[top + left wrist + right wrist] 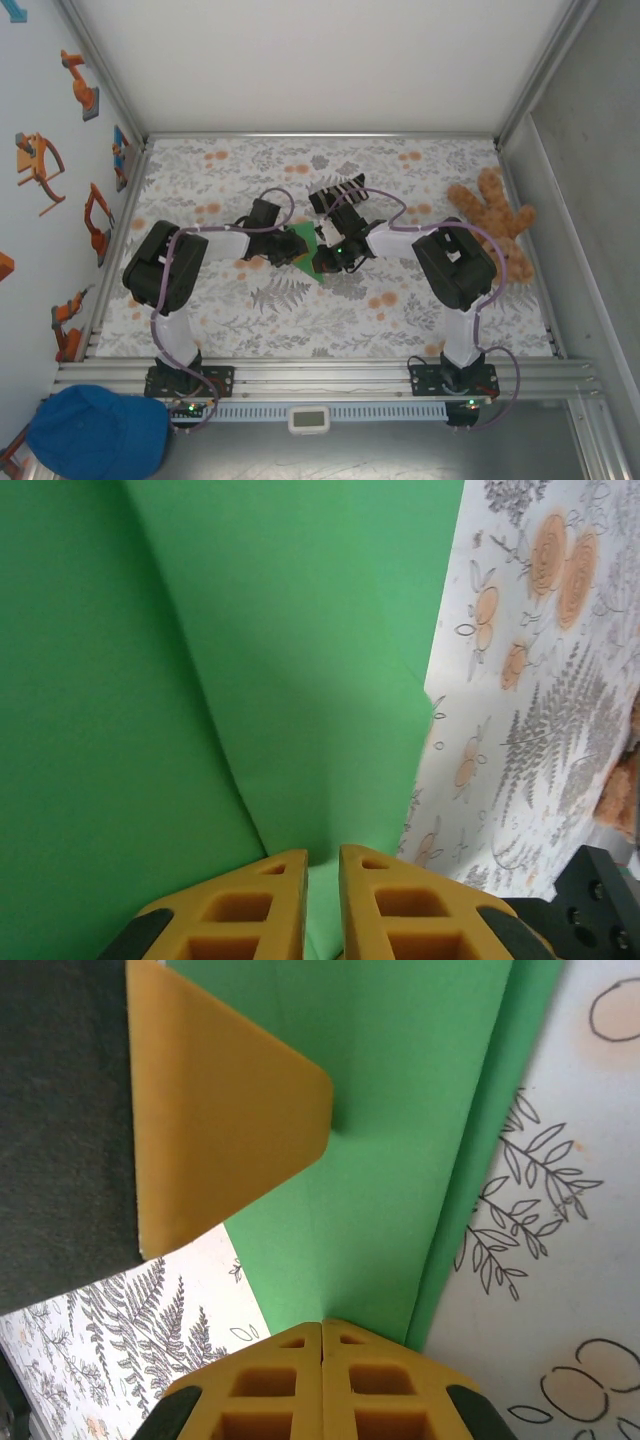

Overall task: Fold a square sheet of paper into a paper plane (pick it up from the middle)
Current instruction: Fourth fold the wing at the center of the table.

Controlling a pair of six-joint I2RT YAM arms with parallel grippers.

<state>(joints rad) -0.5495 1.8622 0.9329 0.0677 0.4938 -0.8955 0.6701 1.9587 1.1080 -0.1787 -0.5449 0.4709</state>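
The square sheet of paper (305, 240) lies at the middle of the bench (300, 320), between the two arms, showing a pointed, roughly triangular green outline from above. The left end effector (290, 256) meets it from the left and the right end effector (330, 258) from the right, so both tips sit on the sheet.

In the left wrist view the paper (200, 680) bulges upward, with a soft ridge running down into the narrow slot between the yellow fingers (265, 905). Green shows inside that slot, so the left end effector (322, 880) is slightly open over the paper.

In the right wrist view the sheet (400, 1110) lies flat on the flowered cloth, with a second layer doubled along one long edge. The right end effector (322, 1360) has its fingers pressed together at the sheet's near edge; I cannot tell whether paper is caught between them. One finger of the left end effector (220, 1110) rests on the green surface farther up.

A teddy bear (495, 215) lies near the bench's right side. A striped sock (335, 195) lies just behind the end effectors. A blue cap (95, 430) sits off the bench at the near left.
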